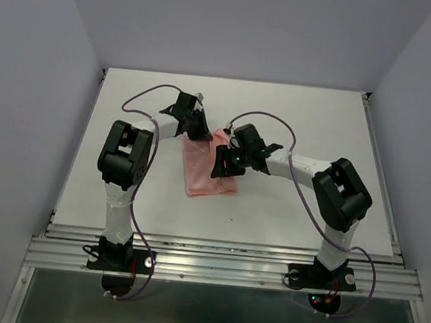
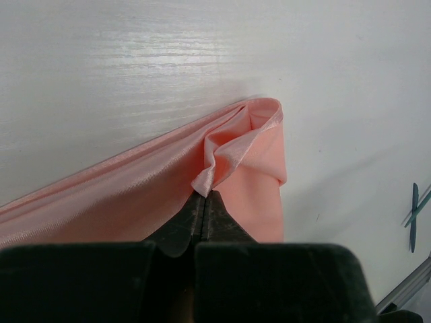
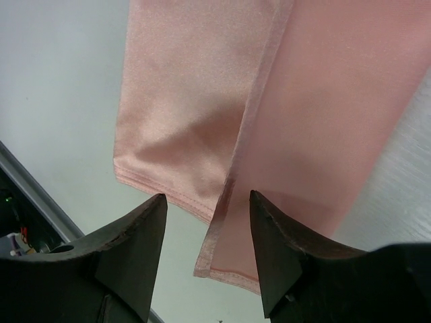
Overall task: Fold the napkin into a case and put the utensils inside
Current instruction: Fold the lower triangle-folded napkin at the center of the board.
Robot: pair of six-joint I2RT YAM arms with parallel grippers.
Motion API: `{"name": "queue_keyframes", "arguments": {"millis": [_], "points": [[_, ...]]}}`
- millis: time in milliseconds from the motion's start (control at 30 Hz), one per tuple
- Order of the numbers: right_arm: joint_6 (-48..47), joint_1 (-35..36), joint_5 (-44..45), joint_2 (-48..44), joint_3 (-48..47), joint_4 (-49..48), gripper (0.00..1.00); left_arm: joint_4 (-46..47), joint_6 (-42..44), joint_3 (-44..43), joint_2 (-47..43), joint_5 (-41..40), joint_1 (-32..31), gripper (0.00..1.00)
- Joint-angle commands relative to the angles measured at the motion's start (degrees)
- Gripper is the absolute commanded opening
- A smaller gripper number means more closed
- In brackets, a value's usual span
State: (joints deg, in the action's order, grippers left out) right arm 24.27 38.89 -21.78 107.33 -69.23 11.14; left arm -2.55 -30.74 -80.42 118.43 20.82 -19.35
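Note:
The salmon-pink napkin (image 1: 208, 174) lies folded into a long layered strip in the middle of the white table. My left gripper (image 1: 197, 127) is at its far end. In the left wrist view the left gripper (image 2: 204, 193) is shut on a lifted corner of the napkin (image 2: 128, 195), which bunches up just ahead of the tips. My right gripper (image 1: 227, 163) hovers over the strip's right side. In the right wrist view this gripper (image 3: 208, 195) is open, its jaws on either side of a hemmed edge of the napkin (image 3: 188, 101). Two dark-teal utensils (image 2: 413, 217) lie crossed on the table to the right.
Purple cables (image 1: 141, 97) loop over the table from both arms. An aluminium rail (image 1: 222, 248) runs along the near edge, and a rail (image 3: 30, 192) shows in the right wrist view. White walls stand around the table.

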Motion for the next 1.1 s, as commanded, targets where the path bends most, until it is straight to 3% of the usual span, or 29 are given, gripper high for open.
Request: {"name": "queue_keyframes", "arguments": {"millis": [0, 133, 267, 500, 667, 1067], "points": [[0.0, 0.5, 5.4, -3.3, 0.0, -0.8, 0.56, 1.1, 0.2, -1.6, -0.6, 0.6, 0.4, 0.00], [1.1, 0.5, 15.0, -4.9, 0.9, 0.0, 0.48, 1.8, 0.1, -1.9, -1.0, 1.2, 0.4, 0.00], [1.6, 0.5, 17.4, -3.1, -0.2, 1.3, 0.42, 2.1, -0.5, -2.8, -0.4, 2.1, 0.4, 0.00], [2.1, 1.6, 19.7, -2.2, -0.4, 1.2, 0.41, 5.7, -1.0, -2.9, -0.1, 4.0, 0.3, 0.00], [4.4, 1.6, 29.6, -6.9, 2.6, 0.5, 0.44, 6.9, -1.3, -3.0, 0.3, 4.8, 0.3, 0.00], [10.7, -1.8, 20.0, -5.7, 7.1, -1.7, 0.53, 9.8, -1.7, -3.5, 2.6, 5.6, 0.3, 0.00]]}}
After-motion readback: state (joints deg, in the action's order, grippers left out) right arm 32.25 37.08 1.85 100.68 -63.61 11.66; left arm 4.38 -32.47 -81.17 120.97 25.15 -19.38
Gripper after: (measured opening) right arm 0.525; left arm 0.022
